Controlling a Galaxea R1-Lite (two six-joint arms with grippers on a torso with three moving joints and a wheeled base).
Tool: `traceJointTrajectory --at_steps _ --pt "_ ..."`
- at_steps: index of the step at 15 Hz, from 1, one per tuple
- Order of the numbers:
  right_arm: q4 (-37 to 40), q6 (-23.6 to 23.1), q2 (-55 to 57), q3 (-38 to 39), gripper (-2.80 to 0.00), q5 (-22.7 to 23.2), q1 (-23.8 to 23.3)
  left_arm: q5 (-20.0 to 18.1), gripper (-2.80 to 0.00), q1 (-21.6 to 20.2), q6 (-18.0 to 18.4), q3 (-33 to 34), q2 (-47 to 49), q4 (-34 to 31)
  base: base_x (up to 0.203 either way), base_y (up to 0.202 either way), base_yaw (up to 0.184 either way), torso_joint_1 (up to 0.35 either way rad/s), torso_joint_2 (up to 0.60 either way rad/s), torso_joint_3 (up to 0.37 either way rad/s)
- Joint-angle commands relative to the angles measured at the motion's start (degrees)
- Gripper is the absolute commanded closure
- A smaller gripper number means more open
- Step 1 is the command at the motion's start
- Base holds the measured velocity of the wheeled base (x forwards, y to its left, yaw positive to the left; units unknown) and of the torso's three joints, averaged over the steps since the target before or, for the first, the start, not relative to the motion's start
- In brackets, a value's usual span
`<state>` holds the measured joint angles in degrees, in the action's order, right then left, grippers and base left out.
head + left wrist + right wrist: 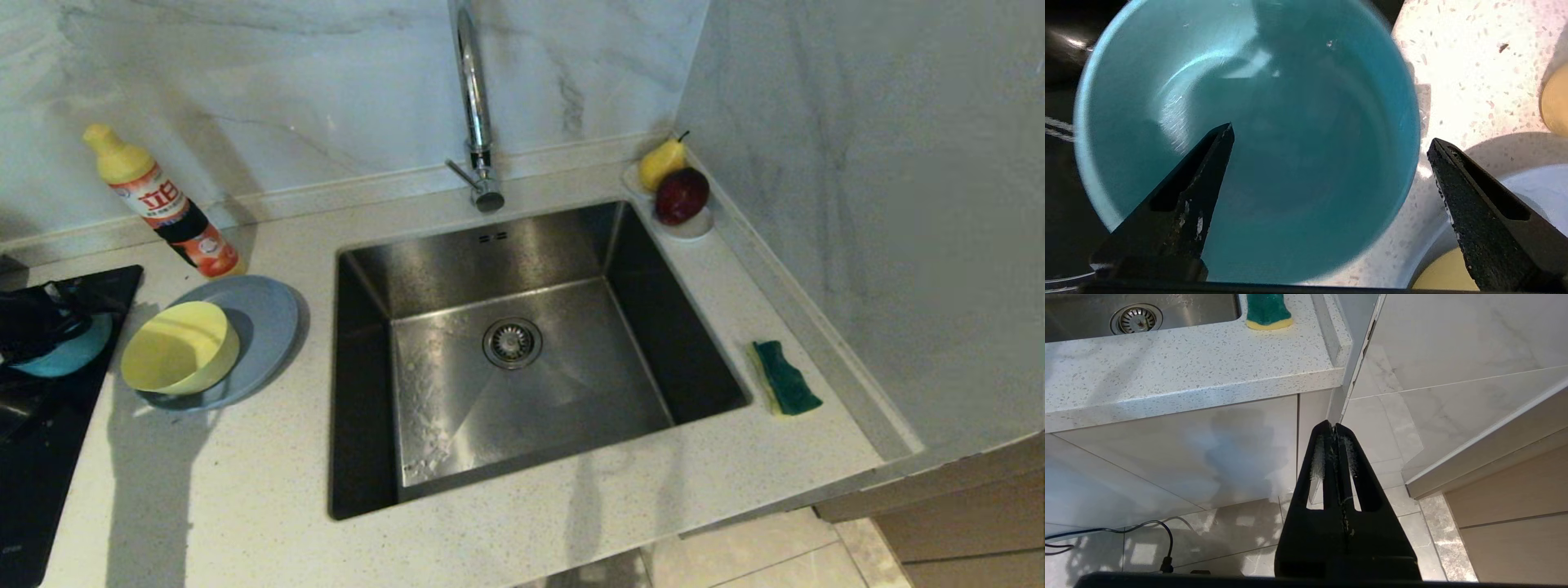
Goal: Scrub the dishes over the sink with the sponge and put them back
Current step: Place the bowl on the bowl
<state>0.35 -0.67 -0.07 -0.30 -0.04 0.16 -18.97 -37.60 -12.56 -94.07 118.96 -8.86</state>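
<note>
The teal-blue bowl (1274,102) stands at the counter's far left, at the edge of a black cooktop (49,457). My left gripper (1331,132) hovers open over its rim. One fingertip (1220,143) is above the bowl's inside and the other is outside, above the counter. The yellow bowl (180,347) sits tilted on the grey-blue plate (265,314) next to it. The sponge (785,377) lies green face up on the counter right of the sink (506,392). My right gripper (1334,426) hangs shut and empty below the counter edge, facing the cabinet front.
A tall chrome faucet (473,106) rises behind the sink. A detergent bottle (163,208) stands behind the plate. A white dish with a pear and a red apple (678,196) sits in the back right corner, against the marble side wall (882,204).
</note>
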Motion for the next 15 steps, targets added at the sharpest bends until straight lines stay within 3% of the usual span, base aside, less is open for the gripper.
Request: traceJointTrajectory --at_steps 1,6,7,15 --pt "0.0 0.0 0.0 0.0 0.00 -0.1 0.0 -0.1 -2.80 0.2 -0.5 -0.3 0.5 -0.3 0.000 0.000 0.000 0.000 0.00 0.000" --pt "0.0 0.0 0.0 0.0 0.00 0.0 0.0 0.0 -2.80 0.2 -0.6 -0.4 -2.8 -2.2 0.000 0.000 0.000 0.000 0.00 0.000" --pt "0.0 0.0 0.0 0.0 0.00 0.0 0.0 0.0 0.00 0.2 -0.4 -0.4 -2.9 -2.9 0.000 0.000 0.000 0.000 0.00 0.000" --pt "0.0 0.0 0.0 0.0 0.00 0.0 0.0 0.3 0.00 1.3 0.6 0.8 -1.9 -3.5 0.000 0.000 0.000 0.000 0.00 0.000"
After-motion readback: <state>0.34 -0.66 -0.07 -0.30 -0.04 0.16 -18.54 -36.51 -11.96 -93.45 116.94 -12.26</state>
